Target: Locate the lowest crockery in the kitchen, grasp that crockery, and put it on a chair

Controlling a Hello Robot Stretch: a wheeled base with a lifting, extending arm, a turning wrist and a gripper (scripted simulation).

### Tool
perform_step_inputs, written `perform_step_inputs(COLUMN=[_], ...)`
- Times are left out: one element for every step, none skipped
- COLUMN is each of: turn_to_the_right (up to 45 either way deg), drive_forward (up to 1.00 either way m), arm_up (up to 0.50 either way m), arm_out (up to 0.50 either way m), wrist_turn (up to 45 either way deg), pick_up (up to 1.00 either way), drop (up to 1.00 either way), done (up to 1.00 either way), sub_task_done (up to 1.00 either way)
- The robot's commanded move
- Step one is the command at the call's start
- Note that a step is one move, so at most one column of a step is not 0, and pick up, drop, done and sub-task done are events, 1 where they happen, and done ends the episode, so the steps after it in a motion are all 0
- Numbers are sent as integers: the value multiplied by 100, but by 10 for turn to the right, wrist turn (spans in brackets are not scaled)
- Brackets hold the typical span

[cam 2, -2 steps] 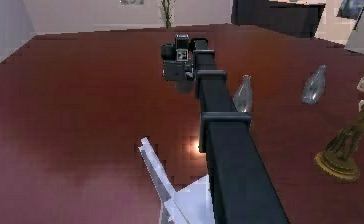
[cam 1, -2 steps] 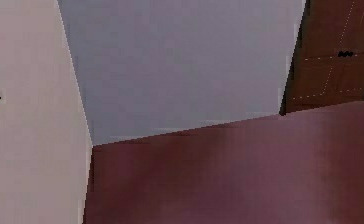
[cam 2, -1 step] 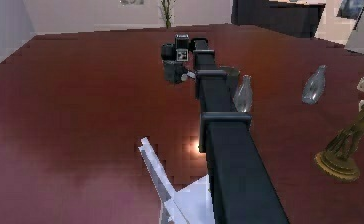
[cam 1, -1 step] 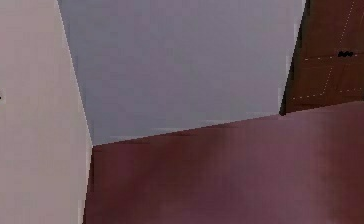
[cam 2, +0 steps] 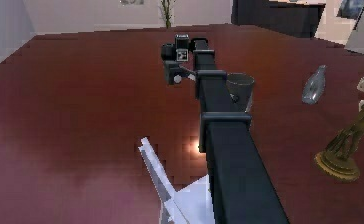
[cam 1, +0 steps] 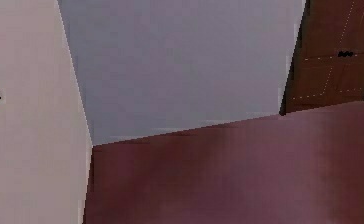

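Observation:
In the arm side view my arm's dark bar (cam 2: 230,150) rises from the bottom edge over a dark red surface (cam 2: 80,110). At its far end stand the white marked squares (cam 2: 180,48). The gripper (cam 2: 216,76) lies close against the bar there, its thin fingers (cam 2: 202,76) pointing toward the view's right. A small grey cup-like vessel (cam 2: 240,88) sits beside the bar. I cannot tell whether the gripper holds it or whether it stands on the surface.
A clear glass bottle (cam 2: 315,85) and a golden statuette (cam 2: 343,150) stand at the arm side view's right. A white angular thing (cam 2: 160,185) lies near the bottom edge. In the forward view, pale walls (cam 1: 180,60) meet the dark red floor (cam 1: 240,170), with a brown wooden door (cam 1: 335,55) at right.

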Motion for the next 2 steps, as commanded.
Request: perform_step_inputs(turn_to_the_right=[0, 0], drive_forward=[0, 0], arm_up=[-32, -32], arm_out=[0, 0], wrist_turn=[0, 0], pick_up=[0, 0], drop=[0, 0], done=[0, 0], sub_task_done=[0, 0])
